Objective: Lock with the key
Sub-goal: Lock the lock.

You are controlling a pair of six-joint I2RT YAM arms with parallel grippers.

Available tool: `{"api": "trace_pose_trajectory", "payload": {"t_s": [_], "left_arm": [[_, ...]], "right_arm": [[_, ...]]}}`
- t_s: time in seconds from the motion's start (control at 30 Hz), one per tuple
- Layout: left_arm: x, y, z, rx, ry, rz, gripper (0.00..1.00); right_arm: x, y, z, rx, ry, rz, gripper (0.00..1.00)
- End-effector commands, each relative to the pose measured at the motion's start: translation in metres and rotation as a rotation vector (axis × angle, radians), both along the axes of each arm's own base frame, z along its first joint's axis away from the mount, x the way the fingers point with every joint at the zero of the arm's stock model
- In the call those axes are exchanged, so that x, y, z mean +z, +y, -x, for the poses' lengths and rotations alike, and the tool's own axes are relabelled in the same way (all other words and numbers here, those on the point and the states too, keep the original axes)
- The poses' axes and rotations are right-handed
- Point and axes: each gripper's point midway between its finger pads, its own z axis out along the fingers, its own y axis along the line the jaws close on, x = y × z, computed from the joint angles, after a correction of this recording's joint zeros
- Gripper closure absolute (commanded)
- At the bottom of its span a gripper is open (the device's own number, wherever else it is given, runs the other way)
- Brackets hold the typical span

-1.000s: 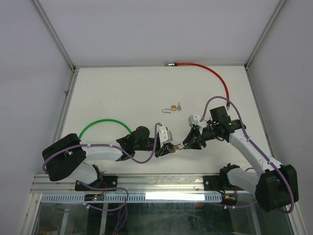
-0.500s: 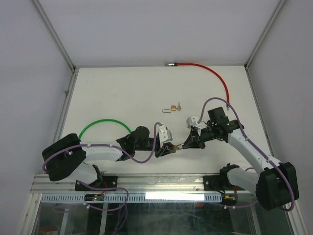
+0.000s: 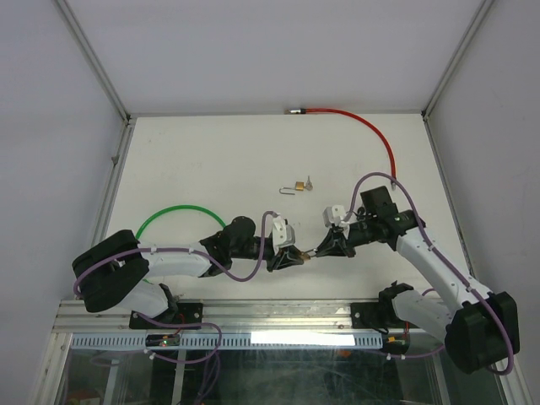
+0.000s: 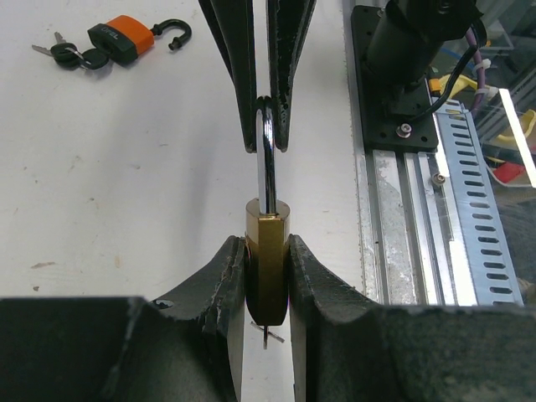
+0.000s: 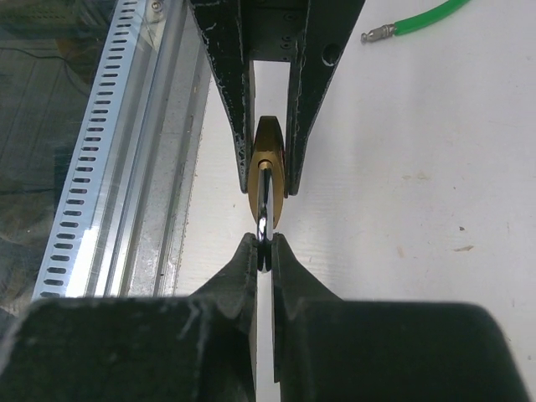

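Note:
A brass padlock (image 4: 268,251) is held between the two arms just above the table, near its front edge (image 3: 300,252). My left gripper (image 4: 266,260) is shut on the padlock's body. My right gripper (image 5: 264,247) is shut on the top of its silver shackle (image 5: 263,209). The grippers face each other (image 3: 291,256) (image 3: 318,250). A thin metal piece (image 4: 270,335) shows under the padlock's bottom; I cannot tell whether it is a key. An orange padlock (image 4: 124,39) with an open shackle and black-headed keys (image 4: 71,56) lies on the table farther back (image 3: 297,186).
A green cable (image 3: 173,213) curves at the left and its end shows in the right wrist view (image 5: 419,17). A red cable (image 3: 363,126) runs along the back right. The slotted aluminium rail (image 4: 469,209) and the arm bases line the near edge.
My right wrist has shifted slightly toward the near edge. My right gripper has just closed on the shackle, and my left has kept its hold on the brass padlock, which stays in nearly the same place.

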Motion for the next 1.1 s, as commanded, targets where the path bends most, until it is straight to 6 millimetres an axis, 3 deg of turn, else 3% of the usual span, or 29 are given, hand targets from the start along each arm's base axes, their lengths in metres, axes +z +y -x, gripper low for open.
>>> {"api": "trace_pose_trajectory", "payload": {"t_s": [0.0,0.1,0.53,1.07], "left_arm": [[0.029,-0.011,0.010,-0.100,-0.081,0.106,1.00],[0.019,-0.012,0.009,-0.101,-0.071,0.088,1.00],[0.028,-0.008,-0.011,0.014,-0.159,0.140,1.00],[-0.007,0.000,-0.039,0.099,-0.265,0.097,1.00]], "right_arm": [[0.006,0.003,-0.007,0.024,-0.108,-0.030,1.00],[0.002,0.005,-0.004,0.041,-0.106,-0.027,1.00],[-0.010,0.017,0.006,0.106,-0.063,0.006,1.00],[-0.041,0.039,-0.006,0.107,-0.090,0.096,1.00]]}}
